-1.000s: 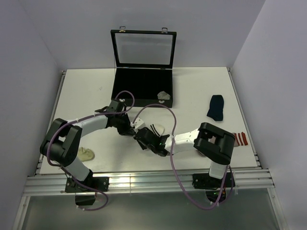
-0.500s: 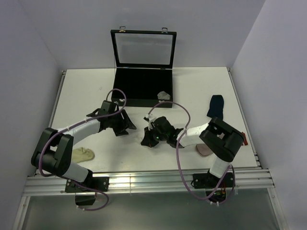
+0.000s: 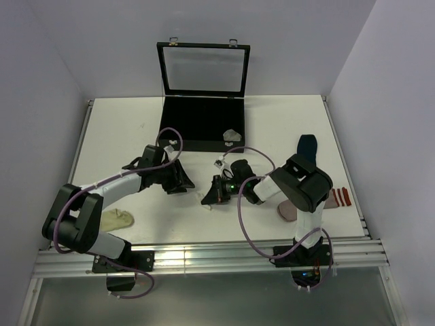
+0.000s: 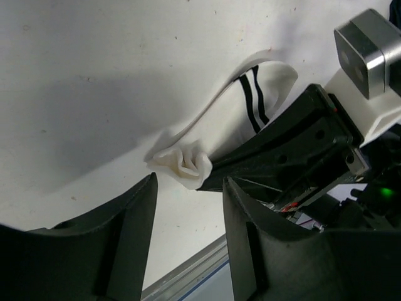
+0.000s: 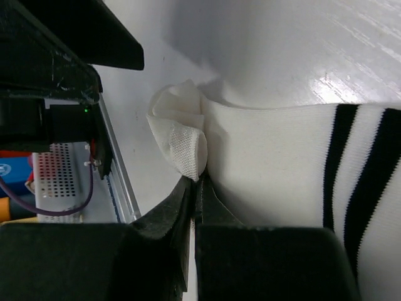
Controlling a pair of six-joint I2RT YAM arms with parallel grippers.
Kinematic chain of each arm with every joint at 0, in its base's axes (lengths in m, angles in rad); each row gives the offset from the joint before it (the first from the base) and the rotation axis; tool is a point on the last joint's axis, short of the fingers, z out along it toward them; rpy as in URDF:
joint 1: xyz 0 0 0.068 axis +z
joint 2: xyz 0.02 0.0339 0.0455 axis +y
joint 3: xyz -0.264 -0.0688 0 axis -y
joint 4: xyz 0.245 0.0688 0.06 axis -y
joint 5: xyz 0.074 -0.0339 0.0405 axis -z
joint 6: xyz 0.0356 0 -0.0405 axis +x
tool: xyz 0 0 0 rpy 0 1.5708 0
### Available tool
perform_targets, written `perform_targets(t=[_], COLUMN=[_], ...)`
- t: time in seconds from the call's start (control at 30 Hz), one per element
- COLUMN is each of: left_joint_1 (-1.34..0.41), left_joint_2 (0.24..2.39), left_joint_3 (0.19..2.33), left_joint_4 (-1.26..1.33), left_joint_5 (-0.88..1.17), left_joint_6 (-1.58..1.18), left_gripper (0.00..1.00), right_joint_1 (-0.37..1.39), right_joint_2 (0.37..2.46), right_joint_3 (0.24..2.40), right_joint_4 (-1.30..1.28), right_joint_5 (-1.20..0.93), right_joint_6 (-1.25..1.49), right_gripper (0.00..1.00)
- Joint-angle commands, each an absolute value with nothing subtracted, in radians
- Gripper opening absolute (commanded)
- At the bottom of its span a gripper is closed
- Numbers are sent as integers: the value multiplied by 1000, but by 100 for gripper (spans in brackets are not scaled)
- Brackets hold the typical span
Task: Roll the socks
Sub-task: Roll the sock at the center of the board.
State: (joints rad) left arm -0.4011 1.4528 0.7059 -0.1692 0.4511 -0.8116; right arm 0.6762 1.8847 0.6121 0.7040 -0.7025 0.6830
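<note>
Socks lie scattered over the white desk (image 3: 122, 136), and one of them is in a grip near the middle. The white sock (image 4: 222, 128), with two black stripes at its cuff, lies flat on the desk between the two arms. Its far end is bunched into a small crumpled knot. The right claw (image 5: 195, 188) is clenched on that sock. Its dark fingers are pressed together with a fold of the fabric pinched between them, just beside the knot. In the overhead view the claw almost hides the sock.

The left claw (image 4: 189, 182) is released. Its jaws stand apart with nothing between them, and their tips are close to the crumpled end of the sock without touching it. In the overhead view it sits just left of the right claw, low over the desk.

A navy sock (image 3: 307, 146) lies near the right edge, partly hidden behind the right arm. A red-striped sock (image 3: 338, 197) lies nearer the front on that side, and the arm covers its middle. A beige sock (image 3: 121, 219) rests by the left arm's base. At the back stands a black display case (image 3: 204, 122) with its glass lid (image 3: 204, 68) raised.
</note>
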Motion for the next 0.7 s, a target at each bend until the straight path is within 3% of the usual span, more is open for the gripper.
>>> perform_targets(t=[0.0, 0.43, 0.53, 0.67], left_joint_1=[-416, -451, -462, -466], left_joint_2=[1468, 1626, 1647, 1655], left_joint_3=[716, 781, 798, 808], left_joint_4=[-155, -201, -221, -241], left_joint_5=[486, 485, 466, 445], left_joint_6=[-741, -692, -687, -687], left_gripper=[50, 45, 41, 27], right_joint_1=[650, 637, 635, 638], right_joint_2=[1951, 1977, 1964, 1901], right_joint_3=[587, 650, 664, 684], right_joint_4=[644, 555, 523, 450], right_joint_5=[-701, -687, -675, -631], right_joint_6=[713, 703, 686, 638], right_gripper=[0, 0, 0, 2])
